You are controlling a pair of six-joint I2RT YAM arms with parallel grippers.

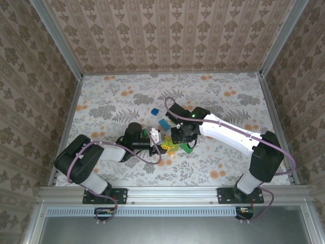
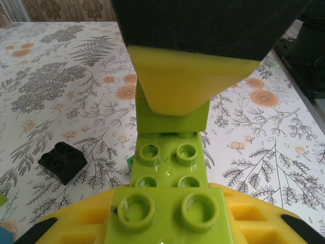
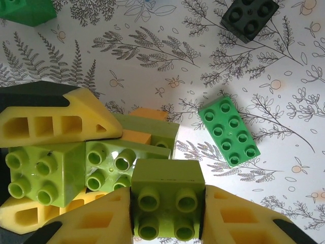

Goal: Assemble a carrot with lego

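Note:
My left gripper [image 2: 168, 219] is shut on a light green lego stack [image 2: 170, 203], a square brick sitting on a longer studded brick [image 2: 167, 168]. Orange lego [image 3: 136, 136] shows under that stack in the right wrist view. My right gripper [image 3: 167, 216] is shut on a light green square brick [image 3: 167, 195], which rests against the far end of the longer brick [image 3: 107, 165]. I cannot tell whether it is pressed on. In the top view both grippers, left [image 1: 156, 141] and right [image 1: 181, 136], meet at the table's middle.
A black brick [image 2: 62, 161] lies on the table behind and to the right of the stack. A dark green long brick [image 3: 231, 131] lies to the right of the grippers, and another dark green brick [image 3: 28, 10] lies farther off. Two blue bricks [image 1: 163, 123] sit behind the grippers.

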